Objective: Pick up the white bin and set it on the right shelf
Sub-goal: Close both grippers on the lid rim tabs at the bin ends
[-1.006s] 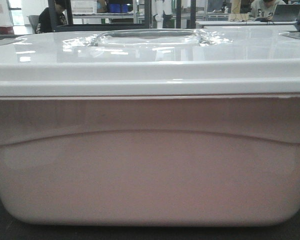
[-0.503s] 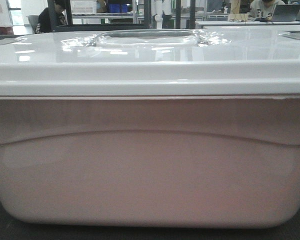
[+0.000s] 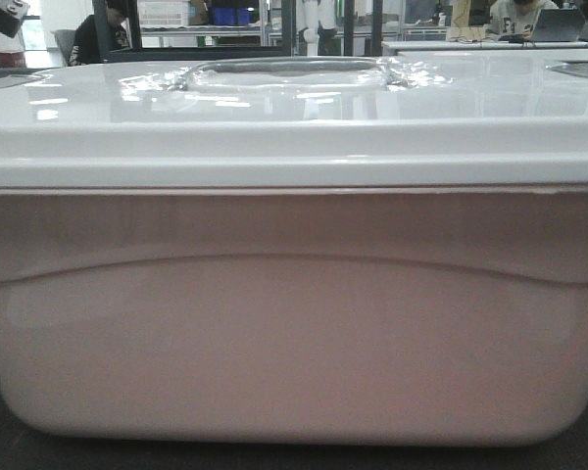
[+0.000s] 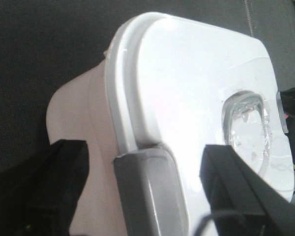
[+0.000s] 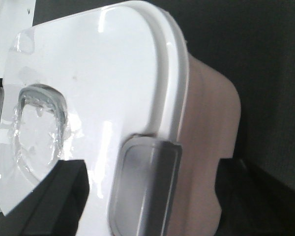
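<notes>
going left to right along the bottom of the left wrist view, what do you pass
black finger → white bin side wall → grey latch → other black finger

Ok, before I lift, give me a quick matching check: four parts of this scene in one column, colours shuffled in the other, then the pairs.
1. white bin lid
2. white bin wall
3. end latch
4. surface underneath

A. grey
B. dark, near black
C. glossy white
D. pinkish

Pairs: 1-C, 2-D, 3-A, 4-B.
</notes>
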Motion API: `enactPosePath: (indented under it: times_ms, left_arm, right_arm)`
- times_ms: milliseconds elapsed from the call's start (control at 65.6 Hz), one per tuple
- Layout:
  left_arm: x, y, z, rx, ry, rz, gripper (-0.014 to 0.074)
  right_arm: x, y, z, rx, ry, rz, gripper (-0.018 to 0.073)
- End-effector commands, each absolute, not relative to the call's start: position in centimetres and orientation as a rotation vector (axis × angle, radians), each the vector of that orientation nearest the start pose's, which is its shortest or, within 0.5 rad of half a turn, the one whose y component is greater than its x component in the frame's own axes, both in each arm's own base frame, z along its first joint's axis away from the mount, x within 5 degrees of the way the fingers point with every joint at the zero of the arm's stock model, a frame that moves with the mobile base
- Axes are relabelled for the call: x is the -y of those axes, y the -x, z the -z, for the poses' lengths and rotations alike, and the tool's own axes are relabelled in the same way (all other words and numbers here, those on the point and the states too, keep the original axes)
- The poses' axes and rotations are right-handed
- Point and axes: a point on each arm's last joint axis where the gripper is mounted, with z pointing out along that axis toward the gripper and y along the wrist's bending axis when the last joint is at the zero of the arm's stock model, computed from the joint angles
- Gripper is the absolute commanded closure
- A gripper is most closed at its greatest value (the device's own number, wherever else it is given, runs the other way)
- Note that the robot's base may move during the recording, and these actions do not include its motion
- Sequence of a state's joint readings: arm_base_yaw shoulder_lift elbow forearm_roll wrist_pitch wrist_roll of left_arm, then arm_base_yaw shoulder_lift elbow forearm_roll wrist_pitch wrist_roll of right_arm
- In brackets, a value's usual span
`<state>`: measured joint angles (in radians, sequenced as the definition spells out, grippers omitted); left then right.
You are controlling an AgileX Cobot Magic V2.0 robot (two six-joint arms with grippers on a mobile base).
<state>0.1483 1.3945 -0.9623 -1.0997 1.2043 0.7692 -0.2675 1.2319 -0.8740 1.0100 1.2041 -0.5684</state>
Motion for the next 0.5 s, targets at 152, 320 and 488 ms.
enactPosePath:
  times_ms: [152, 320, 488]
  left_arm:
    - [4.7, -24.6, -31.2, -2.329, -0.286, 1.366, 0.0211]
    - [5.5, -24.3, -30.8, -2.348, -0.317, 1.388, 0.0211]
    - [7.1, -23.8, -30.6, -2.374, -0.411, 1.405, 0.0211]
  right_arm:
    - [-3.4, -20.5, -31.2, -2.438, 0.063, -1.321, -0.0063]
    - [-3.6, -20.4, -31.0, -2.437, 0.059, -1.341, -0.0063]
    - [-3.6, -20.4, -31.0, -2.432, 0.057, -1.345, -0.0063]
